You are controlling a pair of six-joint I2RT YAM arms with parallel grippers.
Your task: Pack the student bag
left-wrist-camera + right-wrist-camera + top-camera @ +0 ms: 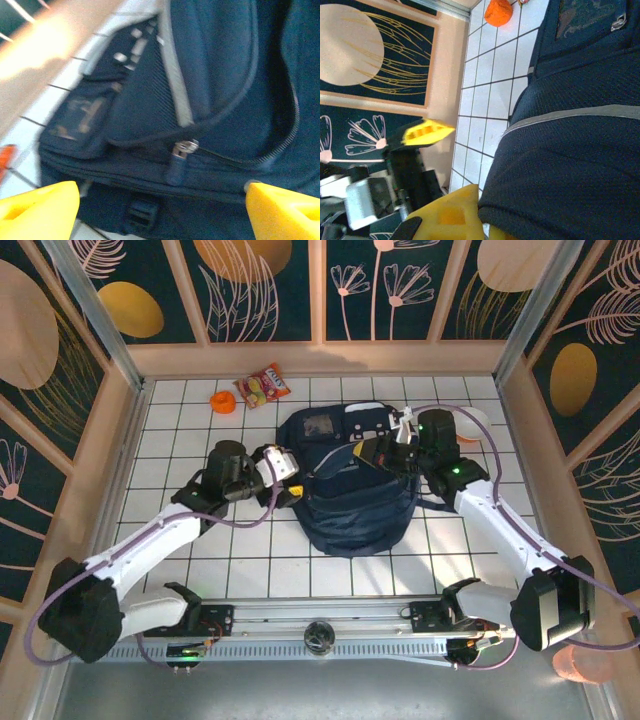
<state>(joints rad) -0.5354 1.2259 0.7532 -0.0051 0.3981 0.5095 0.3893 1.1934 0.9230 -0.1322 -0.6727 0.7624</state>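
Facing the student bag (pixel 350 510), left gripper (pixel 160 209) spread wide; right gripper (pixel 388 450) pinching its fabric

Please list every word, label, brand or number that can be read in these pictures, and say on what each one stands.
No text here can be read for certain.
Print on the snack packet: too small to read.
Light marks on the patch of the bag: too blurred to read.
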